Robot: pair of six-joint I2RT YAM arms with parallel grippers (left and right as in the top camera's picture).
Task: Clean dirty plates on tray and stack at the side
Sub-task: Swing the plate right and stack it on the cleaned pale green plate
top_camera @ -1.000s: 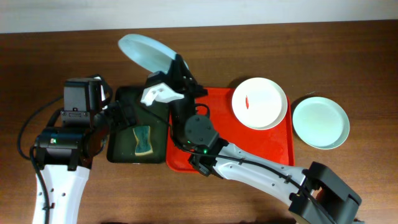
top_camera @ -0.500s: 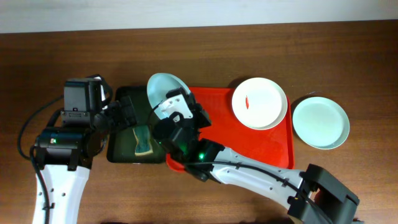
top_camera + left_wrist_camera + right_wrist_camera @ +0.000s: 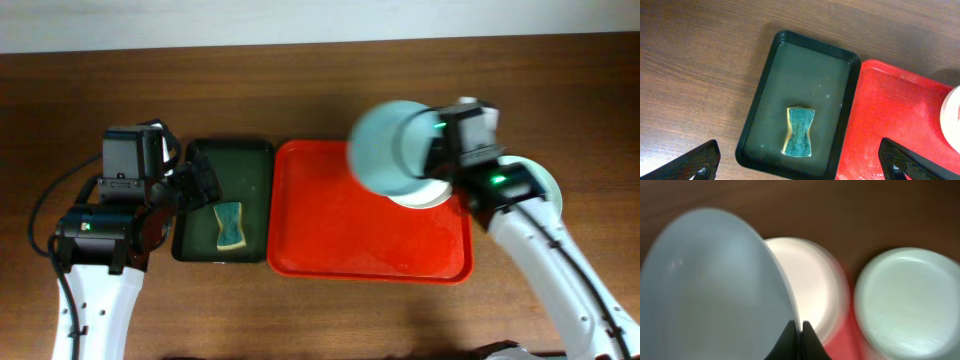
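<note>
Over tray [image 3: 340, 225] corner, right pincer [image 3: 798, 330] clamping blue plate [image 3: 385, 150] (seemingly tilted)

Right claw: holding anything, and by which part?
Yes. The right claw is shut on the pale blue plate, pinching its rim with one finger on each face. The plate is lifted over the right end of the red tray.
</note>
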